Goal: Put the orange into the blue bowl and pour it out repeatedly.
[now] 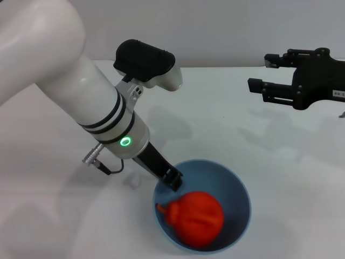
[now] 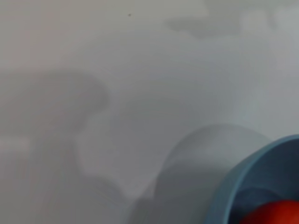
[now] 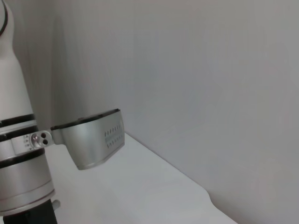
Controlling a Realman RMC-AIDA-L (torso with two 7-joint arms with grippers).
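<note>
Head view: the orange (image 1: 195, 218) lies inside the blue bowl (image 1: 237, 186) on the white counter (image 1: 269, 145); the left claw (image 1: 171, 178) is closed at the bowl's far-left rim, just beside the fruit; the right claw (image 1: 260, 74) hovers well apart, fingers spread, empty. Left wrist view: bowl rim (image 2: 233, 179) and a sliver of orange (image 2: 275, 213).

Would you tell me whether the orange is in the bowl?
In: the orange rests inside the bowl, below its rim.
</note>
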